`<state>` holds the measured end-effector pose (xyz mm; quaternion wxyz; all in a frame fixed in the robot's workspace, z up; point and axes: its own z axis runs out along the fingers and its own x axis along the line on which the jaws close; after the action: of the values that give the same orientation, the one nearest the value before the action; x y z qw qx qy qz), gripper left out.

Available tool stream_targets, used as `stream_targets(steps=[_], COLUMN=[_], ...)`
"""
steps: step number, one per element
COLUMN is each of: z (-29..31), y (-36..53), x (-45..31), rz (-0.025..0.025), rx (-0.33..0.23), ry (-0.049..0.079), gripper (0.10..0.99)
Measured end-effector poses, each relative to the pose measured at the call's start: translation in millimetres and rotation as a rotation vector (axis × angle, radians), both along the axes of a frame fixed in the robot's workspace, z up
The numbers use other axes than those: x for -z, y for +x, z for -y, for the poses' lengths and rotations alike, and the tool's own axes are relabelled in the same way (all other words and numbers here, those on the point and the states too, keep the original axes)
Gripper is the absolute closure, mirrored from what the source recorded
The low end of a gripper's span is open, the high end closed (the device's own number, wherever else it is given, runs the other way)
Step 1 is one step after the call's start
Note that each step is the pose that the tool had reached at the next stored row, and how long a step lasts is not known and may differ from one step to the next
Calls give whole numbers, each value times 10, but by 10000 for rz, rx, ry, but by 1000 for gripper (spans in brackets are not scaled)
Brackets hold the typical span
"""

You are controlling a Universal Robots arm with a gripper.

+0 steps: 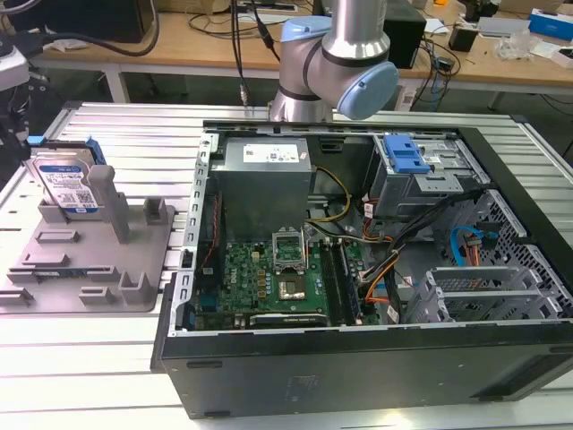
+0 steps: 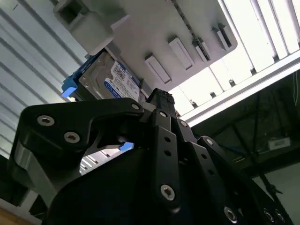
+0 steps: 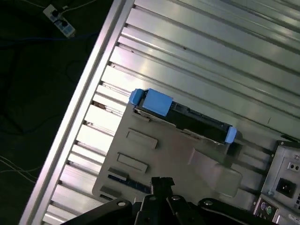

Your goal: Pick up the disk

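Claw [image 3: 161, 182] is noted clenched on nothing in the first wrist view, pointed toward the holder tray [image 1: 98, 269] and well apart from the disk [image 1: 64, 184]. The disk is stood on edge in the tray at the upper left of the exterior view, beside a grey post [image 1: 103, 193]. The tray is carried on the slatted table [image 1: 116, 125], beside the open computer case [image 1: 358, 367]. Risks judged: a clenched claw could strike the disk's upper edge, the post could be clipped, the smooth faces could slip, and a tilted lift could jam the disk in its slot.
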<state>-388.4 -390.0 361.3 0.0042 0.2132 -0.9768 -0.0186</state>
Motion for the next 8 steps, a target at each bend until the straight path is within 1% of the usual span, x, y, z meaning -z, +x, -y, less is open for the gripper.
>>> stream_targets(steps=[3, 8], z=[0, 0], y=[0, 0], x=[1, 5], rz=[0, 0], rx=[-1121, -2087], ry=[0, 1], gripper=[980, 980])
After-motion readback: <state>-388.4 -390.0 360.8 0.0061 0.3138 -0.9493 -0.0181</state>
